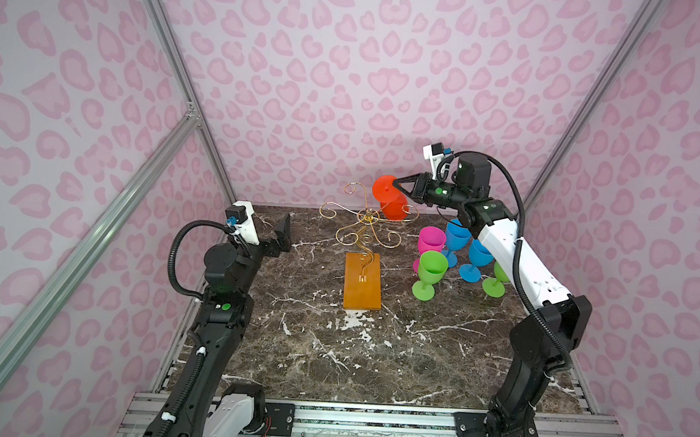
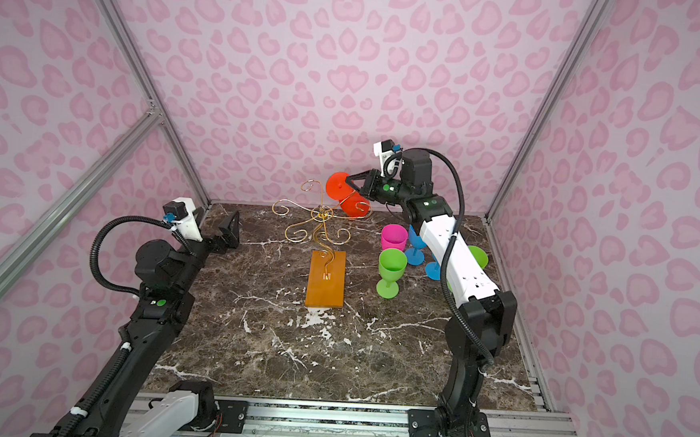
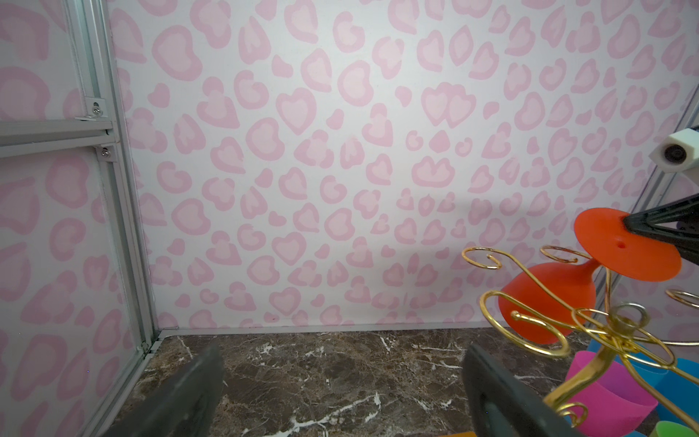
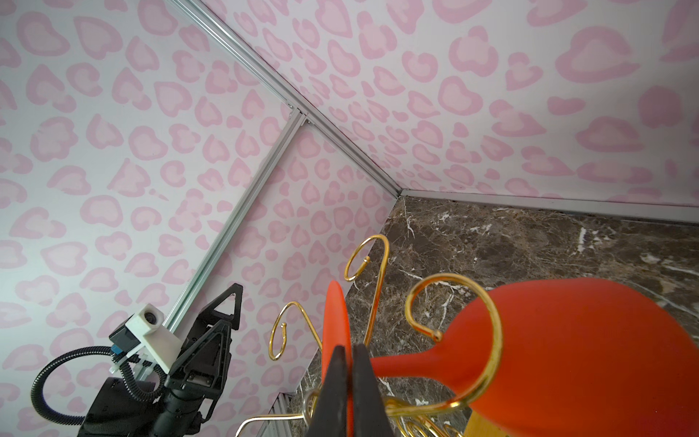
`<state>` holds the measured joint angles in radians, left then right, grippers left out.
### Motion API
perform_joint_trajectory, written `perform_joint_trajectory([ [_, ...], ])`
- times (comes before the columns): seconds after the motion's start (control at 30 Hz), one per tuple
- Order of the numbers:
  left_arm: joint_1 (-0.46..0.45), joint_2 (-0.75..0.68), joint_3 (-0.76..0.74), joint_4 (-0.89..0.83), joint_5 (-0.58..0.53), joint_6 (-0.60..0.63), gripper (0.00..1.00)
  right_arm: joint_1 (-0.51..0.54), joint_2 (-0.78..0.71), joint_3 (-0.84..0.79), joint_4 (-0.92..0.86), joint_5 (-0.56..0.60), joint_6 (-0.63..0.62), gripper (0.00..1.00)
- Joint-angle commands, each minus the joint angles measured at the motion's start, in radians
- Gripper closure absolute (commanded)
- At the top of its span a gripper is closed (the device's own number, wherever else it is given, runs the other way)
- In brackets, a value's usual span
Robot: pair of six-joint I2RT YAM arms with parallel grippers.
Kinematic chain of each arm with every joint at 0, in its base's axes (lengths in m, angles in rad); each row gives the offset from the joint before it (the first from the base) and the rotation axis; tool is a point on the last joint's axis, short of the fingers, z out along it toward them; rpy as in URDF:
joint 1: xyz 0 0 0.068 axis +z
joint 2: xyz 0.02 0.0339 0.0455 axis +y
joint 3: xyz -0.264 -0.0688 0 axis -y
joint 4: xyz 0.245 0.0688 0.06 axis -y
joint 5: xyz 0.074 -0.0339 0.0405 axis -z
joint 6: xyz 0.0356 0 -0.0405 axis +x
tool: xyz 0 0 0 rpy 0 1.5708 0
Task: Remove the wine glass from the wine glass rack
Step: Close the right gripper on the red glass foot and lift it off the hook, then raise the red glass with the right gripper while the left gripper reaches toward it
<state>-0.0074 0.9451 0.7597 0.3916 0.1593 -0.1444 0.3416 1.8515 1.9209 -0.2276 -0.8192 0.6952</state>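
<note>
Stem of the red-orange wine glass sits inside one of the gold curls of the wine glass rack, so it's not off yet. The glass is tilted at roughly 1 o'clock from the rack's hub, foot disc up and bowl slanting down. Reaching in from about 3 o'clock, the right gripper is pinched tight on the edge of that foot disc. Over at 9 o'clock, well apart from the rack, the left gripper has its jaws spread wide with nothing between them. The rack's wooden base lies flat on the dark marble surface. At 3 o'clock from the base is a bunch of upright glasses near each other: a pink glass, two blue glasses, a green glass in front, and a second green one partly hidden behind the right arm.
</note>
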Motion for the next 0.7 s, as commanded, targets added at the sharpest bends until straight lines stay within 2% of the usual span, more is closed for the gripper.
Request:
perform_joint_trajectory([
  [0.0, 0.001, -0.004, 0.015, 0.02, 0.008, -0.005, 0.0, 0.008, -0.006, -0.011, 0.054, -0.001, -0.008, 1.0],
  [0.3, 0.003, -0.005, 0.015, 0.021, 0.006, -0.007, 0.0, 0.03, 0.011, -0.006, 0.086, -0.001, 0.009, 1.0],
  [0.67, 0.004, -0.008, 0.015, 0.02, 0.005, -0.004, 0.0, 0.037, 0.116, 0.121, 0.133, -0.004, 0.05, 1.0],
])
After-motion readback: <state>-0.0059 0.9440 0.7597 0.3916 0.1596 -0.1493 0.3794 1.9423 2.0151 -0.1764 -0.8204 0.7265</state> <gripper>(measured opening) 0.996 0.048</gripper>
